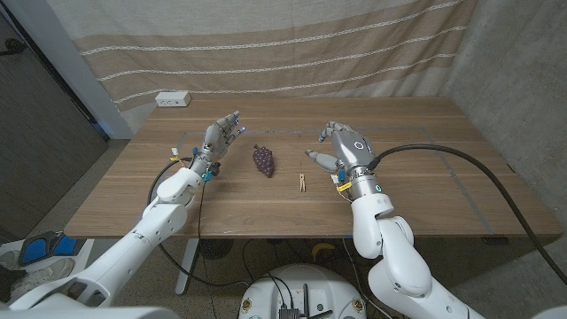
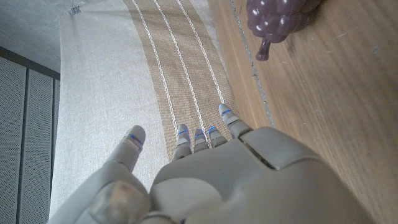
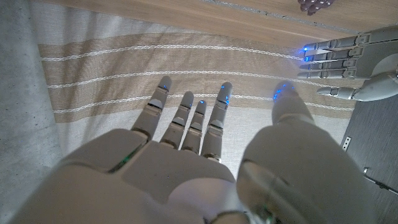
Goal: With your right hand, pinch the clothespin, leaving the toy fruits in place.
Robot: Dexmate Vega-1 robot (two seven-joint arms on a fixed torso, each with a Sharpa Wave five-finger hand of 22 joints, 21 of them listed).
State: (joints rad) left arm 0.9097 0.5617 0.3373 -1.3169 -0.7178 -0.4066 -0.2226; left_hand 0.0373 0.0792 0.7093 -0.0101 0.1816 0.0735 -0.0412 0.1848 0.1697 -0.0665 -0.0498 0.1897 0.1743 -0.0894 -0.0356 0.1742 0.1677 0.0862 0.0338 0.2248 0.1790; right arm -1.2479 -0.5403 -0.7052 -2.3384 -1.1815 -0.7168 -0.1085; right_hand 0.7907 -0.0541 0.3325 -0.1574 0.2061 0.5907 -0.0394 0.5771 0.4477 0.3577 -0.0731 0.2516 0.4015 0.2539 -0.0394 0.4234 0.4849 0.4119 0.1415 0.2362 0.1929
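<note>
I'm at the approach: my right hand [image 1: 344, 151] hovers spread and holding nothing just beside the clothespin [image 1: 303, 182] lying mid-desk near the toy grapes [image 1: 263, 159], so next I lower and pinch it.

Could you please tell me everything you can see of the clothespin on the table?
The clothespin is a small, pale, wooden-looking peg lying flat on the wooden table, its length running roughly away from the robot. It is too small to make out its spring or whether its jaws are closed. It lies between the toy grapes and the right hand, nearer that hand and a little closer to the robot. Nothing touches it; the right hand is open beside it.
</note>
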